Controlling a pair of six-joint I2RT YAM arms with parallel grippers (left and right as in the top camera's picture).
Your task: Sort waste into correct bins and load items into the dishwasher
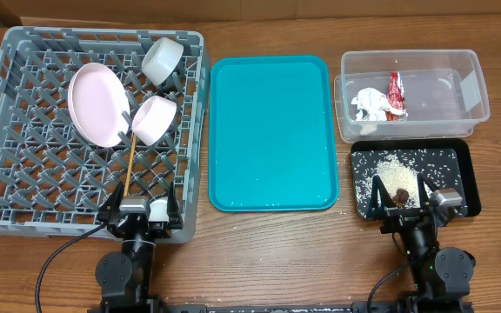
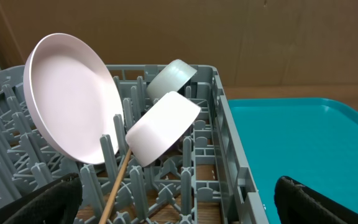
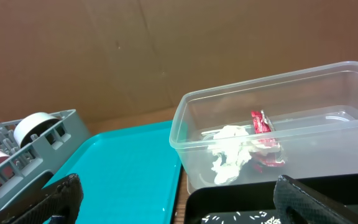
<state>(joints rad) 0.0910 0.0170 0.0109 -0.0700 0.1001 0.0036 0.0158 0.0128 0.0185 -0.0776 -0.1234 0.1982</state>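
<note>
Nearest, left gripper and right gripper are held wide and empty; a plate is racked far left.

Pale pink plate, bowl, cup and chopsticks were found in the grey rack; red wrapper and paper in the clear tub; grains in the black tray.

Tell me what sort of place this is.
Likely a lab mock-up of a dish-clearing station, not a real kitchen: a dish rack holding a plate, a teal tray beside it on a wooden table, and plain cardboard behind.
</note>
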